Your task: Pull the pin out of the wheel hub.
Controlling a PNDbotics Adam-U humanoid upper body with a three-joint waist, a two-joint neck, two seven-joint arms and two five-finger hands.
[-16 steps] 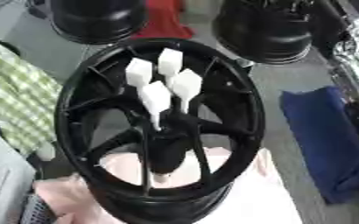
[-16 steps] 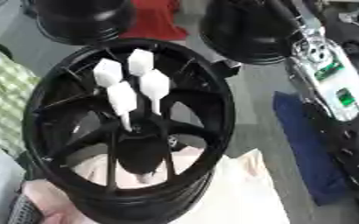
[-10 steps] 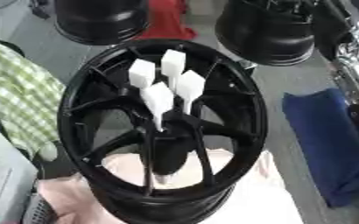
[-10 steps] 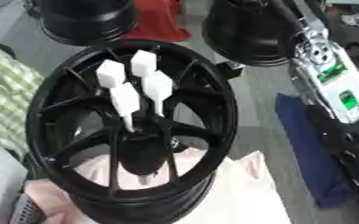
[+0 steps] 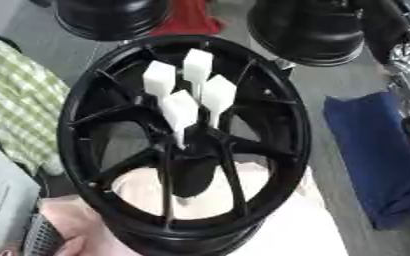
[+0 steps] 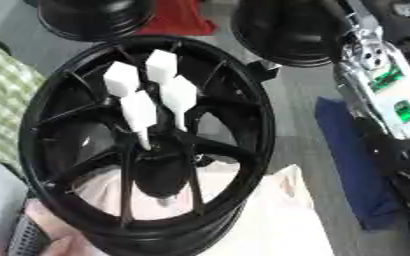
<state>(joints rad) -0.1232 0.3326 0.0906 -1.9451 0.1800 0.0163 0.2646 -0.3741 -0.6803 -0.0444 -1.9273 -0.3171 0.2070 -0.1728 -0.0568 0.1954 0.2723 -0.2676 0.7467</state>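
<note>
A black spoked wheel hub stands tilted in the middle of both views. Several white pins with blocky square heads and thin shafts stick up from its centre, close together. My right arm, silver with green lights, runs down the right edge of the right eye view. Its dark hand lies to the right of the wheel, apart from it and from the pins. My left hand shows in no view. Folds of pink cloth lie by the rim at the lower left.
The wheel sits on a pale pink cloth. To its right lies a blue cloth, to its left a green checked cloth. Two more black wheels and a red object stand behind.
The whole picture has shifted slightly, so the camera moved. The pins, the wheel and my right arm keep their places relative to each other.
</note>
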